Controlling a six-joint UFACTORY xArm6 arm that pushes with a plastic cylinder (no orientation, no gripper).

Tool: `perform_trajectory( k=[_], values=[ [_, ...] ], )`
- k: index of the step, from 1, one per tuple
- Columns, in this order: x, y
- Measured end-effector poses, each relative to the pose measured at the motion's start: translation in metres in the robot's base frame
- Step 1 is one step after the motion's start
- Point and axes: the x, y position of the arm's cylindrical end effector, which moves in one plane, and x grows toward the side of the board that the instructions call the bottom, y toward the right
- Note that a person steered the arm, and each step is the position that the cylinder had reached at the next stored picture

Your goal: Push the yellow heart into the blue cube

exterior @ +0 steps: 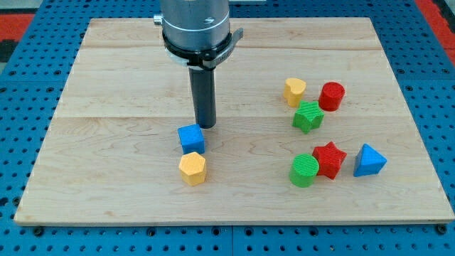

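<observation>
Now your tip [206, 126] sits just behind the blue cube [191, 138], far from the yellow heart [294, 91]; no jaws show.

Robotics lab bench, wooden board [234, 206] on blue perforated table [14, 107], small coloured blocks, industrial arm [195, 28] overhead
</observation>
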Motion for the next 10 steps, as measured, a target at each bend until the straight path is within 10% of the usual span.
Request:
perform_trajectory(
  k=[2, 4, 6, 10],
  values=[
    [-0.113, 0.070],
    [-0.072, 0.174],
    [-0.028, 0.060],
    [-0.008, 0.016]
  ],
)
